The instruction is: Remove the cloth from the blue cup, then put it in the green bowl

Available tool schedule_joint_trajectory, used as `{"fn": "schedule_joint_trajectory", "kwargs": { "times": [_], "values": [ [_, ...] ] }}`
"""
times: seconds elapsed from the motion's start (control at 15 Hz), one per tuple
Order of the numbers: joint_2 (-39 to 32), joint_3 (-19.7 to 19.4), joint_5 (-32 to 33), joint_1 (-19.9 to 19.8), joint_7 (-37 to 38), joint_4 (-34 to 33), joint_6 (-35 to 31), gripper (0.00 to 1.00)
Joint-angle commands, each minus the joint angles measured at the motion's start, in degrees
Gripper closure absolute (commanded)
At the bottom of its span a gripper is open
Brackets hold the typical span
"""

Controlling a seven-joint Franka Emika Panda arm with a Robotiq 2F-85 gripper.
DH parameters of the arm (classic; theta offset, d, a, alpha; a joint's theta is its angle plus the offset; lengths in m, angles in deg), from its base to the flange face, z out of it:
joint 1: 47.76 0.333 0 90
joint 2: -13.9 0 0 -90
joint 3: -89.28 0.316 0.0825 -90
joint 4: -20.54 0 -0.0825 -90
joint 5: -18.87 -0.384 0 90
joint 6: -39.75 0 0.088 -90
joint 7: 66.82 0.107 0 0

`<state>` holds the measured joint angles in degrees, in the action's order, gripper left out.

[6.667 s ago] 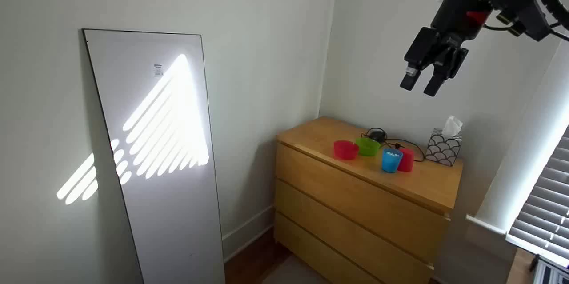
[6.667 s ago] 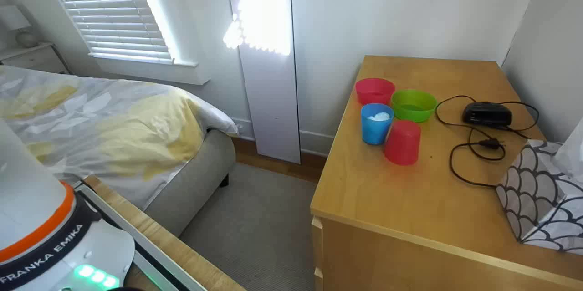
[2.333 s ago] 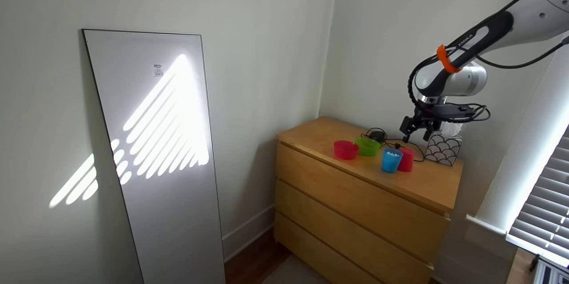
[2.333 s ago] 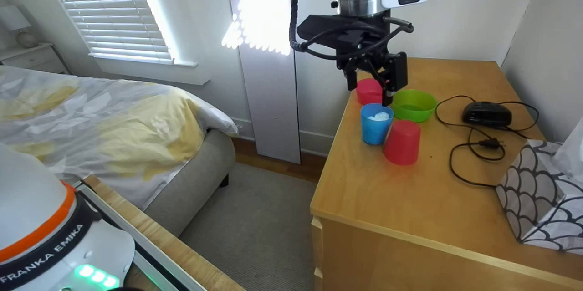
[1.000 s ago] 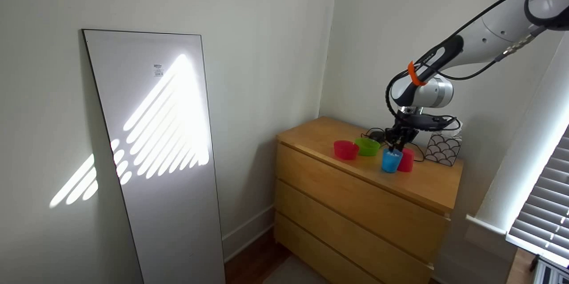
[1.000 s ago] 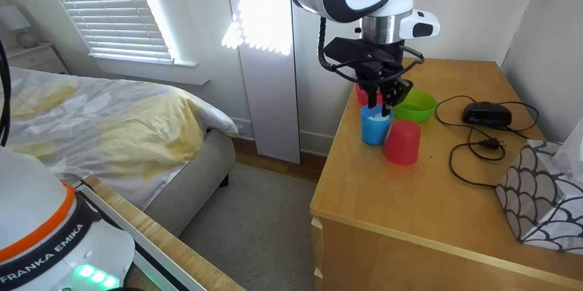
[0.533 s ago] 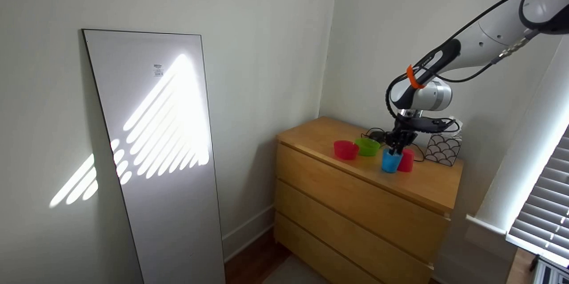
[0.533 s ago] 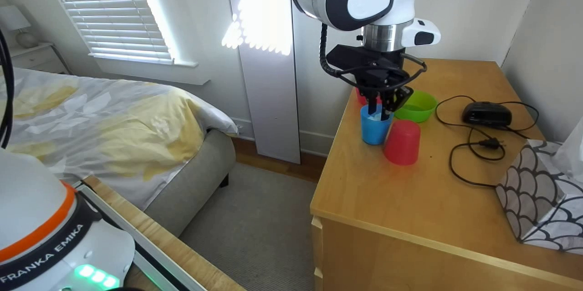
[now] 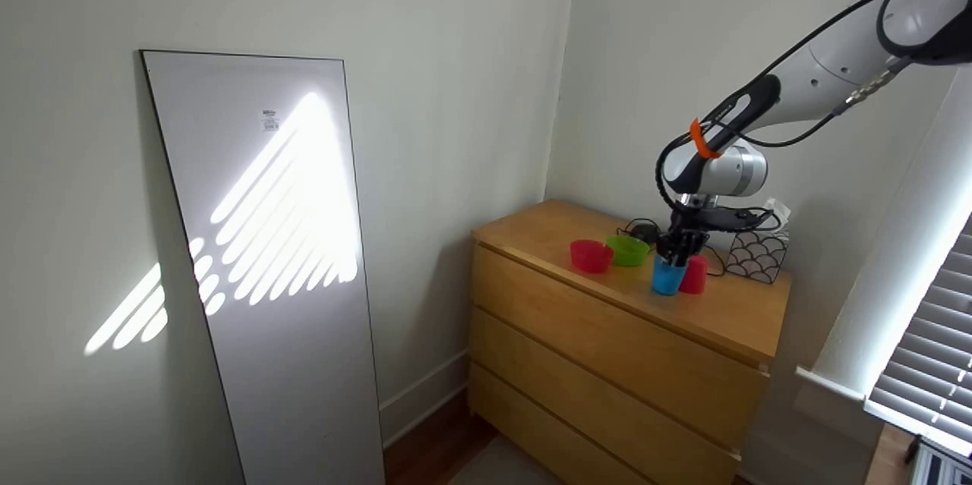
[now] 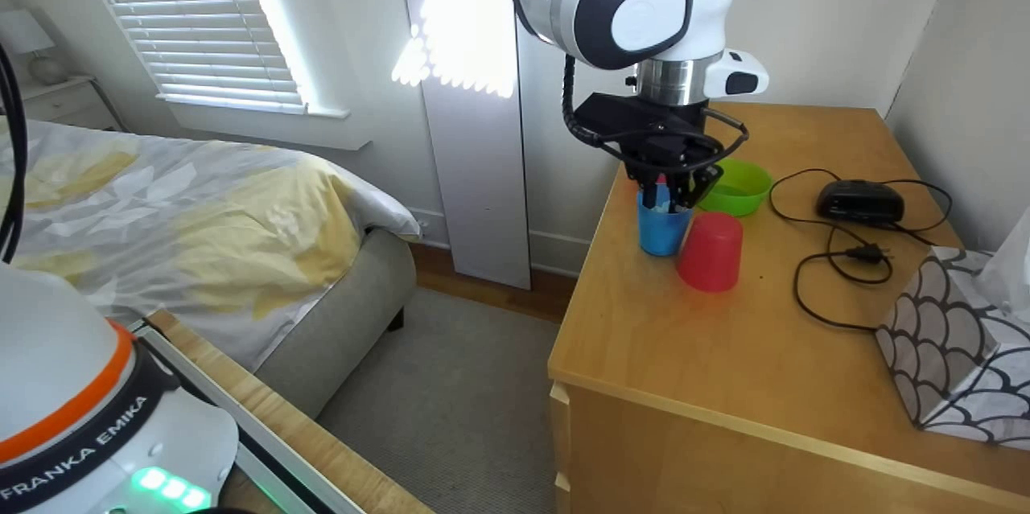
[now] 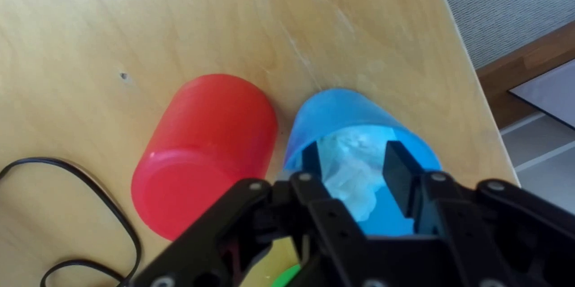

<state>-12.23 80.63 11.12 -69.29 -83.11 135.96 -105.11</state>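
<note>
- One crumpled whitish cloth [image 11: 348,183] lies inside the blue cup [image 11: 343,105], clearest in the wrist view; a pale bit of it also shows within the rim in an exterior view;
- the pincer [image 11: 355,157] points down into that cup, its two fingers [image 11: 400,174] apart, the cloth in the gap between them; whether either finger touches the cloth, I cannot tell;
- the blue cup stands upright on the counter [image 10: 684,361], near the front edge, above the drawers [image 9: 600,318];
- the red cup [image 11: 215,116] stands upside down just beside it, farther from the front edge and nearer the end edge by the tissue box [image 10: 937,345];
- the green bowl [image 10: 744,204] sits mouth up, also farther from the front edge than the blue cup, toward the opposite end edge; in an exterior view the pincer hides part of it; only a green sliver comes into the wrist view;
- the red bowl [image 9: 591,261] is right by the green bowl and close to the front edge; whether the two touch, I cannot tell; in an exterior view it is mostly behind the pincer;
- a black device [image 10: 861,202] and black cord [image 11: 115,210] lie toward the back edge; the tissue box stands near a back corner, a white tissue [image 10: 1010,269] sticking up from it;
- the arm [image 9: 805,88] slopes down over the counter in an exterior view.
</note>
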Motion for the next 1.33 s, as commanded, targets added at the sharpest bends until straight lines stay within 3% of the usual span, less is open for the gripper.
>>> {"fn": "schedule_joint_trajectory", "kwargs": {
  "times": [0.0,0.27,0.6,0.73,0.93,1.27],
  "values": [
    [-1.4,0.6,0.3,-0.5,-1.7,-0.5,-1.9,0.57],
    [-2.1,0.5,1.0,-0.5,-2.2,-0.8,-3.2,0.6],
    [-3.3,0.0,2.5,-0.1,-2.2,-1.3,-3.4,0.56],
    [-3.5,-0.1,3.4,0.0,-2.0,-1.5,-3.3,0.66],
    [-3.7,-0.4,4.8,0.3,-1.6,-1.6,-3.0,1.0],
    [-2.5,-0.5,6.3,0.9,-0.6,-1.2,-2.5,0.99]
  ]
}}
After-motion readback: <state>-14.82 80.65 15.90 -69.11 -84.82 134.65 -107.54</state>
